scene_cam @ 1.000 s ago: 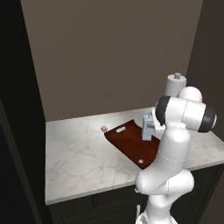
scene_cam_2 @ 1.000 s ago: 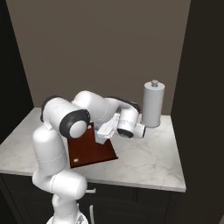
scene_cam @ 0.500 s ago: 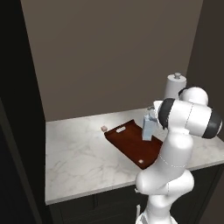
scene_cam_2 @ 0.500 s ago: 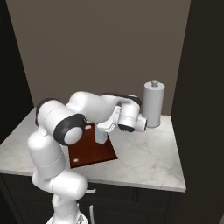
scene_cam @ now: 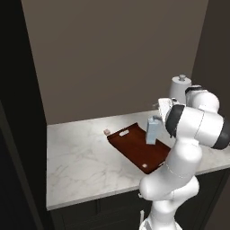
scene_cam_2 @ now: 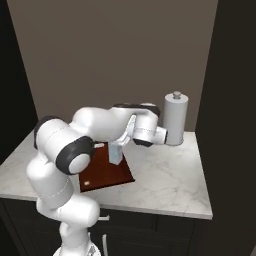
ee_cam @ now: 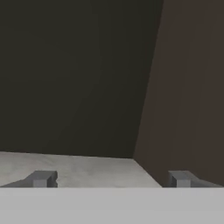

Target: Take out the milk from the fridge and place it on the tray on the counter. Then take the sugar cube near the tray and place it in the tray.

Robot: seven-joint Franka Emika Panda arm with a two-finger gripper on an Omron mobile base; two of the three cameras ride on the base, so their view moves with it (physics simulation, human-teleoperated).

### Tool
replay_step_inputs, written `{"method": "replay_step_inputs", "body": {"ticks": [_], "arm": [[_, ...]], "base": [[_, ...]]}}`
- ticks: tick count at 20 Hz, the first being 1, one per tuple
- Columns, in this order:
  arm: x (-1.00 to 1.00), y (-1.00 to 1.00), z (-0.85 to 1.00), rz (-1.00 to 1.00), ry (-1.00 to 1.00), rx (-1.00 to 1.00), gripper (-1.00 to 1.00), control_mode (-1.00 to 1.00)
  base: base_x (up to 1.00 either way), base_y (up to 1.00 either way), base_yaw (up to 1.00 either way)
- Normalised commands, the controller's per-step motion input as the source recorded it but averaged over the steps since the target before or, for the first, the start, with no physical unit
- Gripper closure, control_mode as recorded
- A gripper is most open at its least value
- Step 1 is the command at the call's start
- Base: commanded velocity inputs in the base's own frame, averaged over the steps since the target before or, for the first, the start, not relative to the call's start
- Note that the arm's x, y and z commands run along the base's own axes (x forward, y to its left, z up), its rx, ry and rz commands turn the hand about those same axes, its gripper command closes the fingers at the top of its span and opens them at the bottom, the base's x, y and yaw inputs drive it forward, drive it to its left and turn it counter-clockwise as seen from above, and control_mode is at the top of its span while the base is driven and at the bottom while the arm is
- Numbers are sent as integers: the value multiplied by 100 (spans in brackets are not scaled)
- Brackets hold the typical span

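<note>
Gripper (ee_cam: 109,179) spread wide and holding nothing, tips far apart in the hand view, aimed at the corner where the back wall (scene_cam: 112,58) meets the dark side wall (ee_cam: 192,87), above bare counter (scene_cam: 81,157).

Likely step: milk already delivered, sugar cube up next. Next move, by judgement: swing the hand leftward over the tray, tip it downward, then descend on the cube with tips narrowed enough for so small a thing.

Largest to smallest: counter, white marble, running from the dark left panel to the right wall, front edge open. Tall grey-white cylinder (scene_cam_2: 176,119) standing at the right rear, near the wrist; worth avoiding on the swing. Tray (scene_cam: 134,148) lying at an angle in mid-counter. Milk (scene_cam: 152,130) standing upright on the tray's far right part. Sugar cube (scene_cam: 106,132) on the marble just beside the tray's left rear corner, apart from it, with open counter to its left and front.
</note>
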Motion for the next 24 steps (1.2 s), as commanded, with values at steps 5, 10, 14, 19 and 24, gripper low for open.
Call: {"method": "replay_step_inputs", "body": {"ticks": [5, 10, 14, 19, 24], "arm": [[-43, 25, 63, 0, -2, -4, -100, -100], [-52, 48, 56, -5, 0, -14, -100, -100], [-26, 61, 29, -9, 0, -24, -100, -100], [-10, 56, 12, -5, 2, -24, -100, -100], [-11, 55, 3, -12, 14, -25, -100, -100]], "base": [[0, 0, 0], [0, 0, 0], [0, 0, 0], [0, 0, 0], [0, 0, 0]]}}
